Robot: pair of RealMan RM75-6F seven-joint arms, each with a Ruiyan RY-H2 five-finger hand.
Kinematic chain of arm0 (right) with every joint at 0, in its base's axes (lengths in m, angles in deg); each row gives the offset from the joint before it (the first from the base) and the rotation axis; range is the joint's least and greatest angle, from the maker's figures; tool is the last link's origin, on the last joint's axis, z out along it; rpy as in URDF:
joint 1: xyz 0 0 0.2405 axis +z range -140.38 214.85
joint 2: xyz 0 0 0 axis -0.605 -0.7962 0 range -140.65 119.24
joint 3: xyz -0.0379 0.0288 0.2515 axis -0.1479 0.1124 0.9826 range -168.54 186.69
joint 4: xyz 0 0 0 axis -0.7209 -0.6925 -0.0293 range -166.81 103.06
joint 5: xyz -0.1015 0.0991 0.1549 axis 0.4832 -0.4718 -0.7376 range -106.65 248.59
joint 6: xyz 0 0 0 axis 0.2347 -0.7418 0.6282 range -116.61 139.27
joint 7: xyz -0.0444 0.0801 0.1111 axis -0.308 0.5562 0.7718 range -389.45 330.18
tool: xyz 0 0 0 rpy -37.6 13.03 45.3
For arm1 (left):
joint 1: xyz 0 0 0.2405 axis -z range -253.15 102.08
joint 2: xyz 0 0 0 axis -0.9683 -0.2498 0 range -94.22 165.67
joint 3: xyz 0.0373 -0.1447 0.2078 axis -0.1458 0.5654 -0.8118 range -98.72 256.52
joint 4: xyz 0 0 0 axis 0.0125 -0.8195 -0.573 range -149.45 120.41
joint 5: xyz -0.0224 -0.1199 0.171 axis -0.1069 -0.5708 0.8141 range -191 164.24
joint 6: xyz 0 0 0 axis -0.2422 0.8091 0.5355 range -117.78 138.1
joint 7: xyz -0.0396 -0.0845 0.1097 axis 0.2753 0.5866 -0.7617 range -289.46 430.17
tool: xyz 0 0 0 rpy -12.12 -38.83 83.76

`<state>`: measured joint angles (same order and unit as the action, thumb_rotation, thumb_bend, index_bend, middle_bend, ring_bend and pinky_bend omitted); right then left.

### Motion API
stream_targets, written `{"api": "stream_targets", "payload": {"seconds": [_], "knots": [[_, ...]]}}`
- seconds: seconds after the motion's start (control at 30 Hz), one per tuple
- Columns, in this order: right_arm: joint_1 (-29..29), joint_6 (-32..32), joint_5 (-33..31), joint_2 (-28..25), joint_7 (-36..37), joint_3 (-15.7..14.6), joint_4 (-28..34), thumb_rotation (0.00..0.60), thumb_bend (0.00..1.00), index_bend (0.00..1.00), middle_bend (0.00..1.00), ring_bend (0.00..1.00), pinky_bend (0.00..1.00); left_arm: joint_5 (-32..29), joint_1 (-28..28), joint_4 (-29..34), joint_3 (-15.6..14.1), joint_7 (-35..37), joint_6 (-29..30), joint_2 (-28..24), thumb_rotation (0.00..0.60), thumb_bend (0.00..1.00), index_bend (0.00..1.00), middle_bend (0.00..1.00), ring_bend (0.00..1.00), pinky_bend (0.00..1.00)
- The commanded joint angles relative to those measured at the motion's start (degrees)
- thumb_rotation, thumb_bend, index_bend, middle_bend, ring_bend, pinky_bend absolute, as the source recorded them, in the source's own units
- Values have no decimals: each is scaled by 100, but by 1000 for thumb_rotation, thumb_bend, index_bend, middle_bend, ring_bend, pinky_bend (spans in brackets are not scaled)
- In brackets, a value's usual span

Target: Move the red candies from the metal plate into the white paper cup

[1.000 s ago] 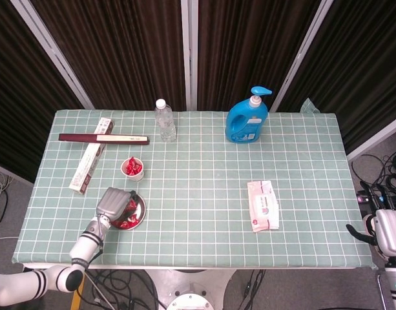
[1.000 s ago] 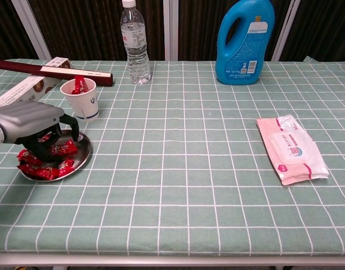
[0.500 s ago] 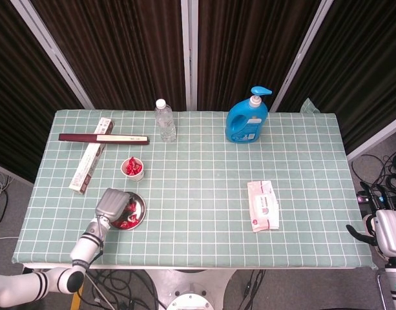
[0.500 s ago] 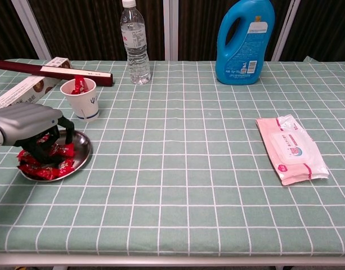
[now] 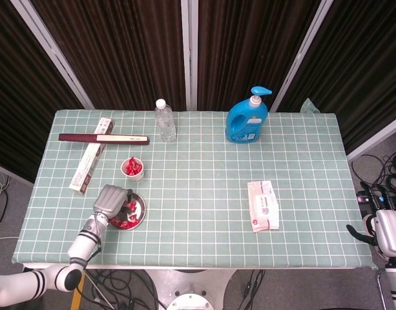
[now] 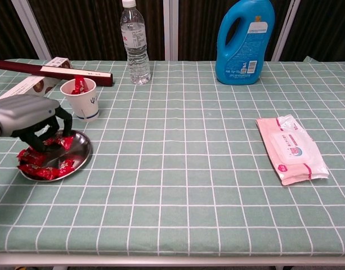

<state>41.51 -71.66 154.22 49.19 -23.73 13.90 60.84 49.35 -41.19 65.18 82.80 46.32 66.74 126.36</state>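
Note:
The metal plate (image 5: pixel 141 208) (image 6: pixel 83 154) lies near the table's front left and holds several red candies (image 5: pixel 125 223) (image 6: pixel 40 169). Just behind it stands the white paper cup (image 5: pixel 134 170) (image 6: pixel 81 100), with red candies inside. My left hand (image 5: pixel 111 198) (image 6: pixel 25 115) is down at the plate, its fingers curled downward and pinching a red candy (image 6: pixel 55 141) in the pile. My right hand (image 5: pixel 387 234) shows only in the head view, off the table's right edge and low; its fingers are not clear.
A water bottle (image 5: pixel 164 121) (image 6: pixel 134 44) and a blue detergent bottle (image 5: pixel 247 119) (image 6: pixel 244 40) stand at the back. A pink wipes pack (image 5: pixel 263 205) (image 6: pixel 293 149) lies on the right. A long white box (image 5: pixel 90 155) and a dark red stick box (image 5: pixel 104 137) (image 6: pixel 48 69) lie behind the cup.
My left hand stayed down at the candies and closed its fingers further. The right hand has not moved.

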Motion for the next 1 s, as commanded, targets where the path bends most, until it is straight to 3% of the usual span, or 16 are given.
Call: {"api": "stream_targets", "payload": {"seconds": [0.03,0.23,0.37,0.7,1.0], "knots": [[2,11,-12,6,5,1,-14,600,81,16,240,52,436,205,58,345,350,507,104,-349,600,409,651,894,935,1000],[22,50,-28,23,33,8,-49,600,82,16,240,52,436,20,456,153,989,636,14,-468,600,407,642,899,935,1000],[25,56,-52,28,51,22,-68,600,81,16,240,52,436,-322,774,-203,1198,489,-302,-382,600,400,633,900,935,1000],[20,83,-120,28,83,38,-104,600,82,16,240,52,436,-758,1021,-689,1025,97,-600,-155,600,387,580,893,934,1000],[40,111,-127,30,46,43,-75,600,82,16,240,52,436,-825,988,-602,881,69,-587,-250,600,386,409,883,933,1000]]}}
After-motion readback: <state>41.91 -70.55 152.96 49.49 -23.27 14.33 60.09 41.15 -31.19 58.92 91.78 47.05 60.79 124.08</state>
